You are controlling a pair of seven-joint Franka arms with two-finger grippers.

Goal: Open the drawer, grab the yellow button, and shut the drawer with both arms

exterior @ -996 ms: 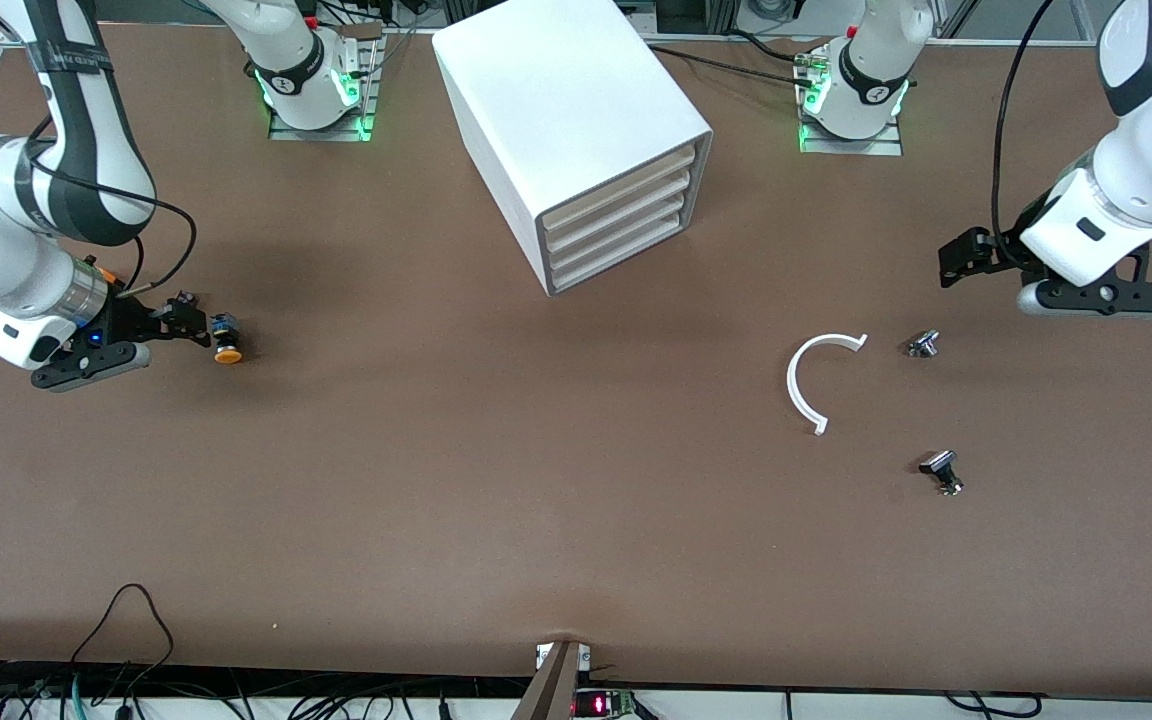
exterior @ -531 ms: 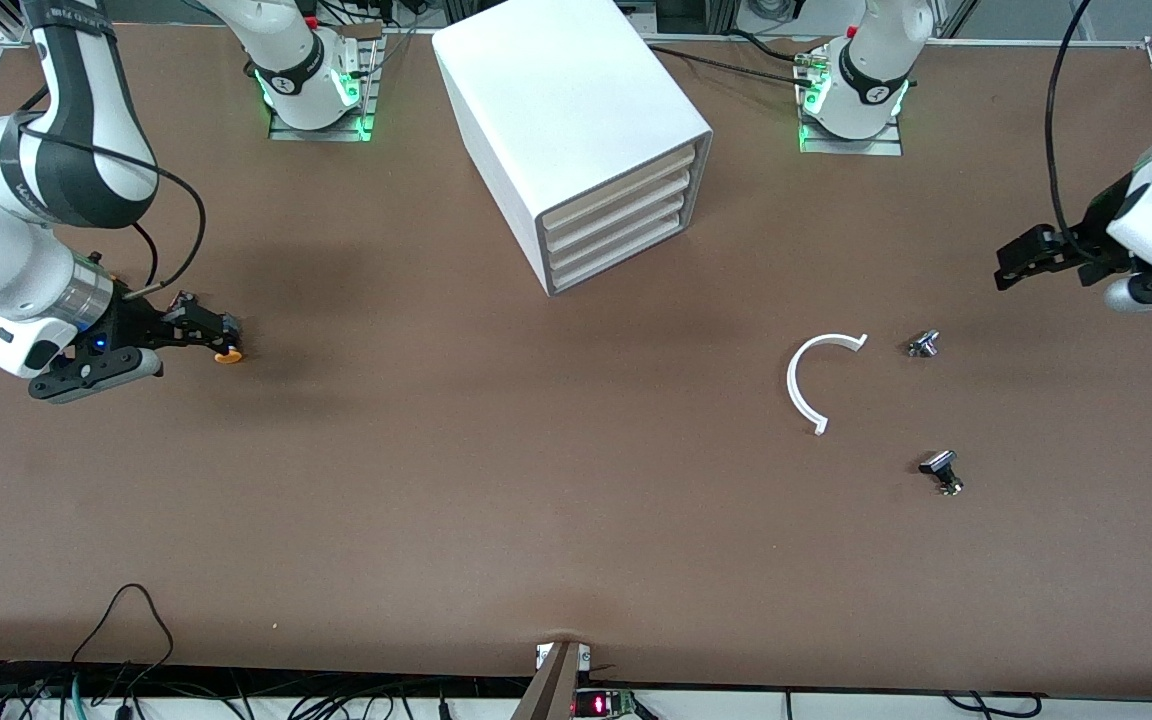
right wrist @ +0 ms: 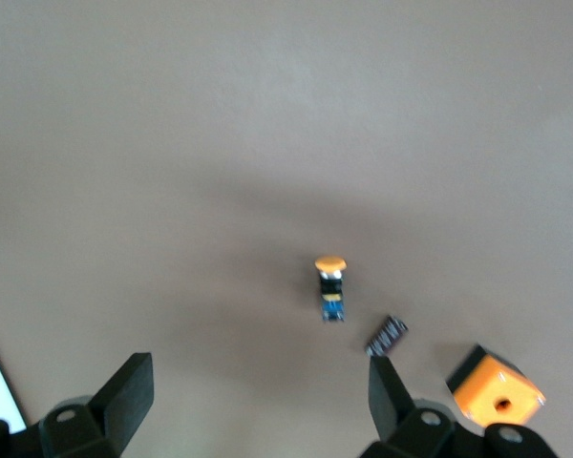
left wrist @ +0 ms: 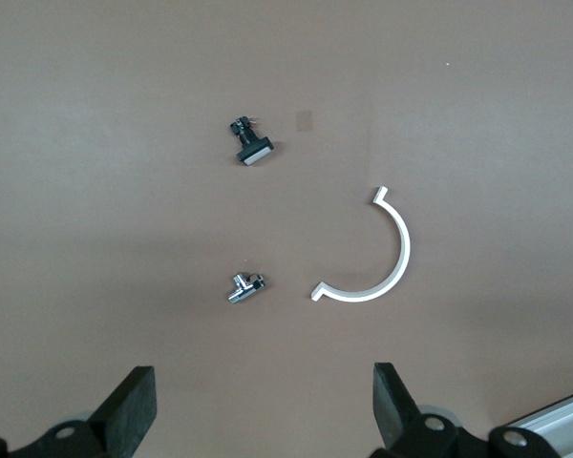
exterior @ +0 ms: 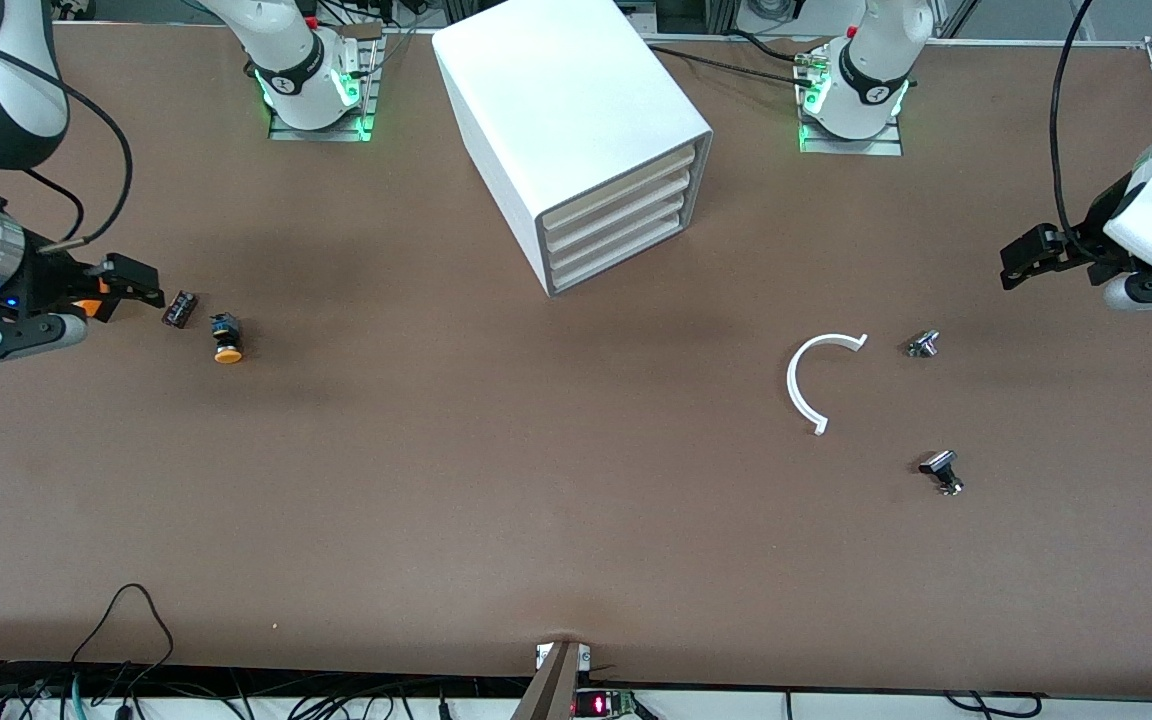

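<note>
Orange-capped button [exterior: 227, 340] sits loose on the tabletop, frame's left side, drawer [exterior: 616, 180] shut. Both right gripper [exterior: 126, 280] and left gripper [exterior: 1021, 262] have fingers wide open, empty. Looks basically finished; arms just need parking.

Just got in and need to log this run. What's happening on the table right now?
Nothing is held. The button lies on the table toward the right arm's end, beside a small black part. The right tool hangs open near them, empty. All four drawers of the cabinet look shut, including the top drawer. The left tool hangs open, empty, at its own end, near a white arc and two small parts.
</note>
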